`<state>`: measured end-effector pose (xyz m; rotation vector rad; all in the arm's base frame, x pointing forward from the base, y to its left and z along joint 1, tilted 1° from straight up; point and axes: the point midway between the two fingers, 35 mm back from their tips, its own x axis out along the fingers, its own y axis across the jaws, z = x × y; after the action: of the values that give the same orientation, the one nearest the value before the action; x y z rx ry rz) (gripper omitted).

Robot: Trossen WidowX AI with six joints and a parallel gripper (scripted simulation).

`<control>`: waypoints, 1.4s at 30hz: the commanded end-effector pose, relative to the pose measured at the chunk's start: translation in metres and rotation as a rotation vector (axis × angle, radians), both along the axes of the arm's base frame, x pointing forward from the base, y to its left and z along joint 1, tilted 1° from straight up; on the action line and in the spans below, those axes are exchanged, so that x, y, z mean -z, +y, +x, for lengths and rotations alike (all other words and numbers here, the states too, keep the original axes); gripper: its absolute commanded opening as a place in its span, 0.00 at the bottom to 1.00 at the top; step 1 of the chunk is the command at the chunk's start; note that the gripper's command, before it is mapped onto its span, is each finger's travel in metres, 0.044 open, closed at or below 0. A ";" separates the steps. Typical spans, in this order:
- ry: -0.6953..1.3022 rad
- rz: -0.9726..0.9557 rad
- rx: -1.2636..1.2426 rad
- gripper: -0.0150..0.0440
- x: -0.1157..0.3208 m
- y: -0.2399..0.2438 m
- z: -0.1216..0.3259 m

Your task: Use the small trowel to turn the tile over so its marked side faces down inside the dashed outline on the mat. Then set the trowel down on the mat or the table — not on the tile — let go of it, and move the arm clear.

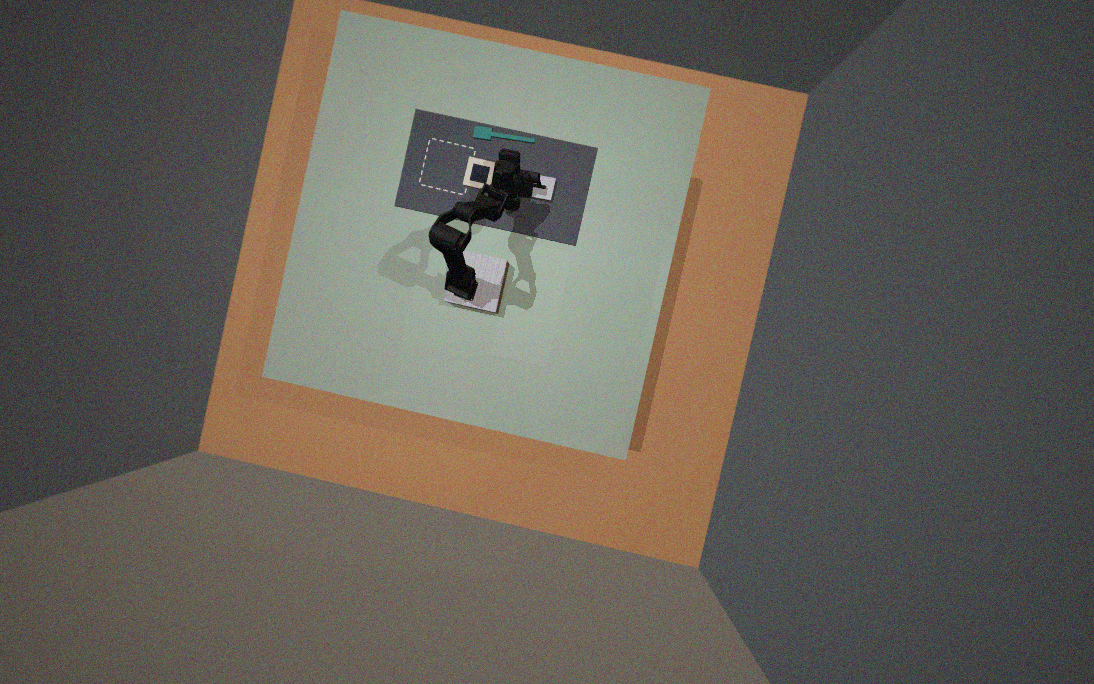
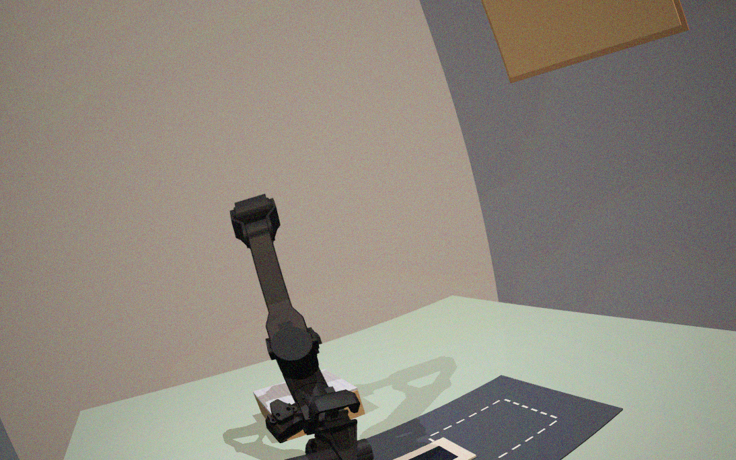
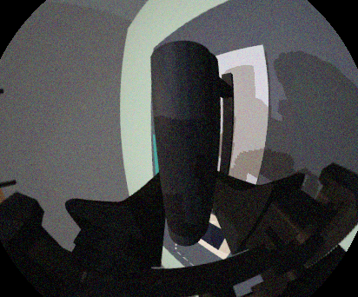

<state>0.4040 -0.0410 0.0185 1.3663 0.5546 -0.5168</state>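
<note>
The tile (image 1: 467, 172) (image 2: 467, 453) (image 3: 215, 236) lies flat on the dark mat (image 1: 572, 222) (image 2: 588, 406), its dark square mark facing up, just right of the dashed outline (image 1: 429, 139) (image 2: 506, 399) in the top view. My gripper (image 1: 506, 180) (image 3: 182, 171) is shut on the thick black handle of the trowel (image 1: 545, 193) (image 3: 185, 126), right of the tile in the top view. The trowel's pale blade points away from the tile. Its shadow falls beside it; its exact height is unclear. The gripper is cut off at the bottom in the exterior view.
A teal flat-headed tool (image 1: 483, 133) (image 3: 155, 158) lies along the mat's far edge, beyond the tile. The arm stands at a pale-topped wooden block (image 1: 491, 272) on the pale green table (image 1: 449, 382) (image 2: 147, 420). The elbow rises high in the exterior view.
</note>
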 end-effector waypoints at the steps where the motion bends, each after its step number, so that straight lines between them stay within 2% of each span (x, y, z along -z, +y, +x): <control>1: -0.004 0.005 -0.009 0.25 -0.001 0.010 0.000; 19: -0.005 0.007 -0.009 0.25 -0.001 0.038 -0.003; 32: 0.002 0.108 -0.008 0.25 -0.010 0.034 -0.002; 42: 0.002 0.111 -0.008 0.25 -0.026 0.041 -0.003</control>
<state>0.3949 -0.0032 0.0285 1.4583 0.6253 -0.5139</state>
